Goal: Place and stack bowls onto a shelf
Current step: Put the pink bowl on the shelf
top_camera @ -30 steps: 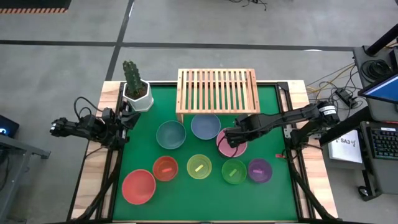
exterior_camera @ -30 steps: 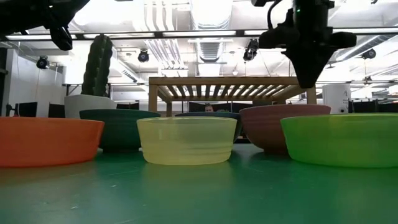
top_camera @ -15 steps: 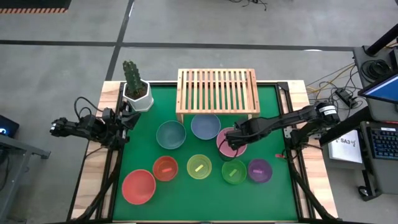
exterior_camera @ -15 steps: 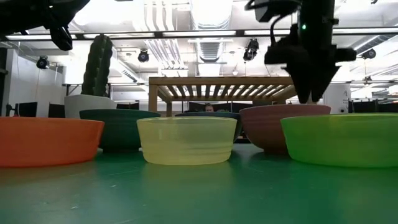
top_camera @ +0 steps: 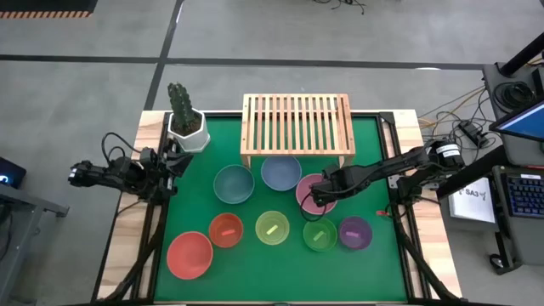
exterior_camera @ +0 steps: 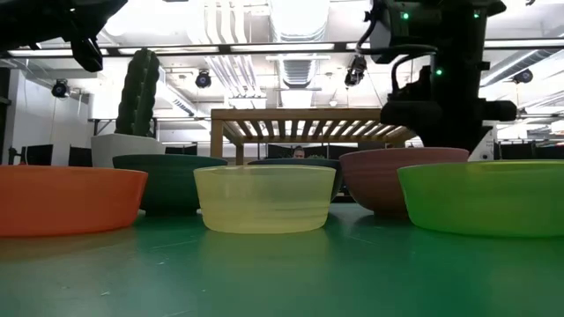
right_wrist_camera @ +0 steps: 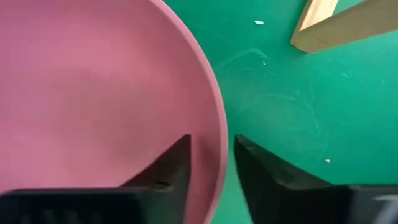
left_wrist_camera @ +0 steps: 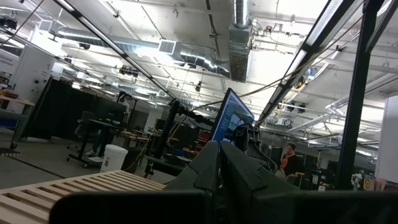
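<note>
Right wrist view: right claw (right_wrist_camera: 211, 155) open, straddling the pink bowl (right_wrist_camera: 93, 99) rim; close squarely before lifting toward the shelf (top_camera: 297, 123). Left claw (top_camera: 170, 161) parked, shut.

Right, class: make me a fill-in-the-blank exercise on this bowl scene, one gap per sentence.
1. The right claw straddles the rim of the ___ bowl.
2. The shelf holds ___ bowls.
3. The plant in the white pot is a ___.
4. The bowl between the red bowl and the green bowl is ___.

Missing words: pink; no; cactus; yellow
</note>
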Available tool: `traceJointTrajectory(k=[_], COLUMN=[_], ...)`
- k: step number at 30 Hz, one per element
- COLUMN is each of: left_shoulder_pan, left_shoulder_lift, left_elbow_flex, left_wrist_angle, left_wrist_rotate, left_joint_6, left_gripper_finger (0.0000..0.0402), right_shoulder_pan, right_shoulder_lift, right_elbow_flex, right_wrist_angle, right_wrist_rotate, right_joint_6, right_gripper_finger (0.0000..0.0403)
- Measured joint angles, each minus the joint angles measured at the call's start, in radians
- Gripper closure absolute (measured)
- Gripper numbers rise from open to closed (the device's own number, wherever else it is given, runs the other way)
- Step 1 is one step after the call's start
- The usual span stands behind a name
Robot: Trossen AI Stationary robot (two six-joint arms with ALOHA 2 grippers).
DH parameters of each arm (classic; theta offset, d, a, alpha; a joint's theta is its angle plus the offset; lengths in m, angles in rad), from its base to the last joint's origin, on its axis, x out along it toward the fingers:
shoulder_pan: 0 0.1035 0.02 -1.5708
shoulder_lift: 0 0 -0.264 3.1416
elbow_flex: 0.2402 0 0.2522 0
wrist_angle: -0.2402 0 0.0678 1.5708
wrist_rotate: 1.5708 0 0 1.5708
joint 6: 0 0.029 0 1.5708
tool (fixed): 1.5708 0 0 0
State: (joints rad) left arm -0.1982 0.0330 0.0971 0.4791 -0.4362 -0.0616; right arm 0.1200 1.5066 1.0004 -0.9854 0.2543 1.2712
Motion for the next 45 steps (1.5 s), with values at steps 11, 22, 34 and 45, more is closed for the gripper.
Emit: traceJointTrajectory(k=[11,22,34,45], left_shoulder_pan=[0.000,0.000,0.000,0.000], left_shoulder_lift=[0.000,0.000,0.000,0.000], left_elbow_flex=[0.000,0.000,0.000,0.000], left_wrist_angle=[0.000,0.000,0.000,0.000], left_wrist_rotate=[-0.001,-0.002,-0.002,-0.002], left_joint_6=[0.000,0.000,0.000,0.000], left_gripper_finger=[0.0402,0.0402,0.0402,0.0402], right_shoulder_pan=[-0.001,-0.008,-0.181,-0.589], right_shoulder_lift=[-0.043,-0.229,-0.197,-0.086], right_elbow_flex=[0.044,0.194,0.471,0.725], right_wrist_angle=[-0.045,-0.109,-0.084,-0.324], right_wrist_rotate=[-0.003,-0.146,-0.096,-0.151], right_joint_6=[0.037,-0.020,-0.282,-0.574], right_gripper_finger=[0.0394,0.0394,0.0394,0.0394])
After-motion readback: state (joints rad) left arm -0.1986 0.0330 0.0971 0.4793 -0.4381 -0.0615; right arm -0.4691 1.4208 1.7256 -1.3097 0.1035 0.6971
